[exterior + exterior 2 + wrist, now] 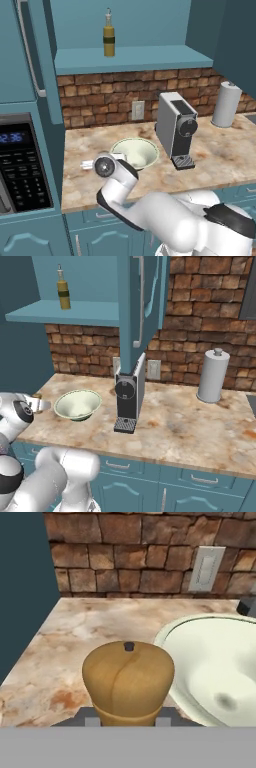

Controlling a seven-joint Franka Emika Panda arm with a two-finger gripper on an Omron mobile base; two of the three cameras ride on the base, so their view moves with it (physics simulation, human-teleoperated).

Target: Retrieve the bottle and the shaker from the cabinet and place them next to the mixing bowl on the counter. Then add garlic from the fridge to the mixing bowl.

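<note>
My gripper is shut on the brown wooden shaker, whose knob top faces the hand view. It is low over the marbled counter, just left of the pale mixing bowl; whether its base touches the stone I cannot tell. From the base views the gripper sits beside the bowl on its left. The olive-yellow bottle stands upright on the open cabinet's teal shelf, above and behind the bowl.
A grey coffee machine stands right of the bowl. A paper towel roll is farther right. The microwave and a teal panel wall off the left. The open cabinet door hangs over the machine. An outlet is on the brick wall.
</note>
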